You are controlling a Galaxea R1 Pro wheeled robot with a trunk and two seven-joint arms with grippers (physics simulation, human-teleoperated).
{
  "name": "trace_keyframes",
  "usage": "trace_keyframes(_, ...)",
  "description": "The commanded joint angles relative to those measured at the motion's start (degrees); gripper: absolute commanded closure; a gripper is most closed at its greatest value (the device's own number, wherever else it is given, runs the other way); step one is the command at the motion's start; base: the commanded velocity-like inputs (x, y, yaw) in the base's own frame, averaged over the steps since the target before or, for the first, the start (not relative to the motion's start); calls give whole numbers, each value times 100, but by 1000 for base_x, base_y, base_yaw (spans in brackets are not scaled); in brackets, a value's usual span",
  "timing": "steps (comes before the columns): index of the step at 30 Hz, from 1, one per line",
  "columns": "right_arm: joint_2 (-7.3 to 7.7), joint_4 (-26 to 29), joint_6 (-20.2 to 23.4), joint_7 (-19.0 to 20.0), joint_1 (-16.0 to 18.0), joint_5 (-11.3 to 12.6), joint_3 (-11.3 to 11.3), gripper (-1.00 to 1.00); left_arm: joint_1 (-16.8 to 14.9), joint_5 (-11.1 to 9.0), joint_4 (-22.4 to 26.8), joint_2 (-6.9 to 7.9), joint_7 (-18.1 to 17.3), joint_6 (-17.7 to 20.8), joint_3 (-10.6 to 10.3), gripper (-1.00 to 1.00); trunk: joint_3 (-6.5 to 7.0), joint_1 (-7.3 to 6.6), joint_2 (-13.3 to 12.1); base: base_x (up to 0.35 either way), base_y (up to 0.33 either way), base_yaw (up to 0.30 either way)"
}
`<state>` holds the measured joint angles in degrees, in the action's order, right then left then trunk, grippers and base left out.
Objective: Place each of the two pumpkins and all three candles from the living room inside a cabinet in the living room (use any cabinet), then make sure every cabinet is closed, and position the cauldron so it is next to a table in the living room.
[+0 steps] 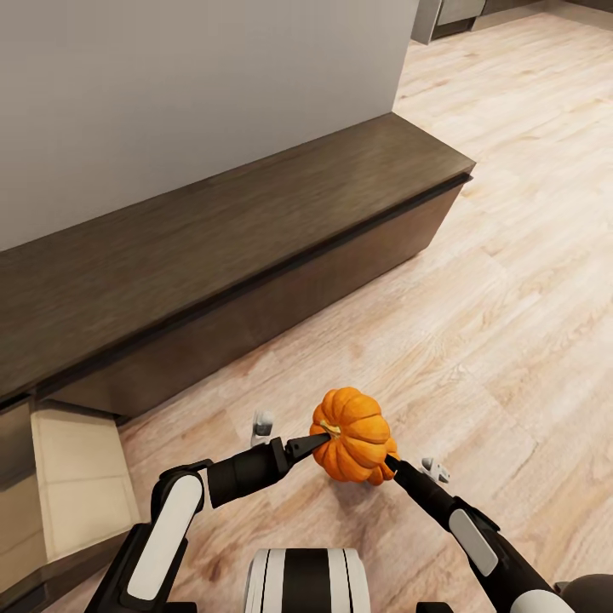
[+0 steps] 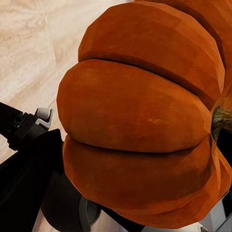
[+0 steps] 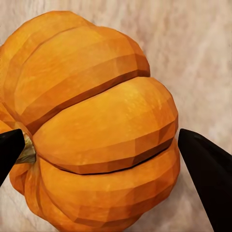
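Two grippers are at two pumpkins (image 1: 353,436), which sit low in the head view above the wood floor (image 1: 511,281). The left gripper (image 1: 317,443) comes in from one pumpkin's left, its dark fingertip (image 1: 308,444) touching the fruit beside the short stem (image 1: 330,429). The right gripper (image 1: 393,465) reaches from the lower right to the other pumpkin, which is partly hidden behind the first. In the right wrist view the second pumpkin (image 3: 92,125) lies between two black fingers (image 3: 205,169), spread wide, the far one beside the stem; whether they press on the rind cannot be told. In the left wrist view the first pumpkin (image 2: 140,116) is right up against the camera, with the right arm's dark parts (image 2: 24,130) beside it, and the left fingers' spread cannot be told. Whether the pumpkins rest on the floor or are held just off it is unclear.

Beyond both grippers stands the cabinet (image 1: 230,255), long and dark brown, against a pale wall (image 1: 187,85). Off to the left gripper's far side, one drawer (image 1: 72,477) stands pulled open, showing a pale inside.
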<state>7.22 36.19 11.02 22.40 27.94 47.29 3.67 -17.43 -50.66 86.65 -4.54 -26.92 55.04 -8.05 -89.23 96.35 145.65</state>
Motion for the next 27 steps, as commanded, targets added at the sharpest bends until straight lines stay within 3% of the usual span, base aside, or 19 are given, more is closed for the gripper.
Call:
trace_keyframes(1, 5, 3, 25, 1, 1, 61, 19, 100, -4, 12, 1, -3, -16, 27, 9, 100, -3, -1, 1, 0, 0, 0)
trace_keyframes(6, 8, 3, 31, 1, 1, 61, 19, 100, 1, 12, 8, -2, -37, 26, 16, 100, -3, -1, 1, 0, 0, 0)
trace_keyframes(27, 8, 5, 61, -61, 1, 70, -23, 100, 2, 12, 10, -3, -16, 33, 5, 100, 462, -55, -27, 0, 0, 0)
